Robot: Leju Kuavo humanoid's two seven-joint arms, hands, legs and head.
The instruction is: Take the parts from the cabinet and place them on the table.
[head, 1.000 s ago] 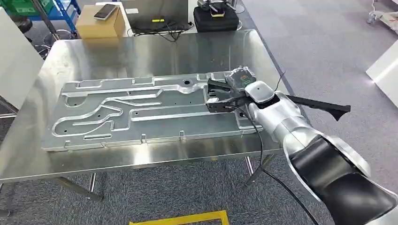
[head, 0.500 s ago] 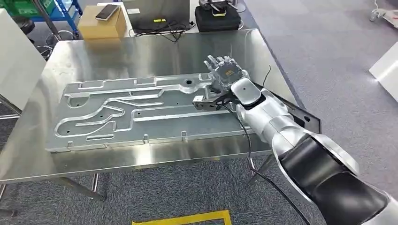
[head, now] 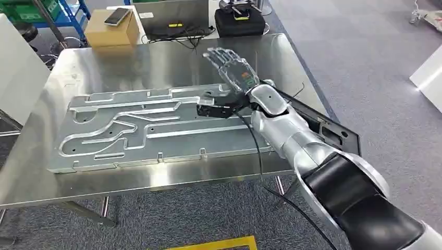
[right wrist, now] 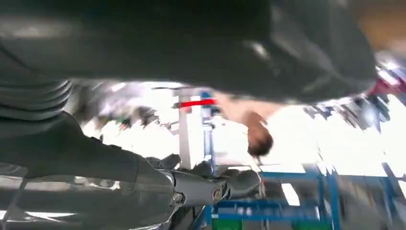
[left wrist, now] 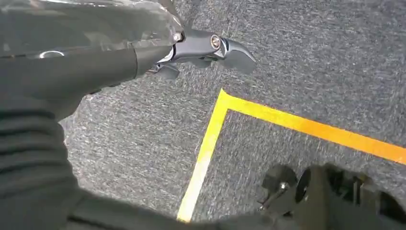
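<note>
Lying on table (head: 156,57), black part (head: 323,127) behind raised right hand (head: 232,67)

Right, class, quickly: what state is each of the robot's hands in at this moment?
Right hand: open, fingers spread, holding nothing, above the metal table.
Left hand: cannot be told; nothing visibly held, over grey carpet.

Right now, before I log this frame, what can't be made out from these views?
- Black part at the table's right edge: head view, the right arm covers much of it.
- Right hand: fingers spread above the metal plate; the right wrist view is motion-blurred, its background unreadable.
- Left hand: left wrist view, mostly cut off; open or shut unclear.
- Cabinet: not visible.
</note>
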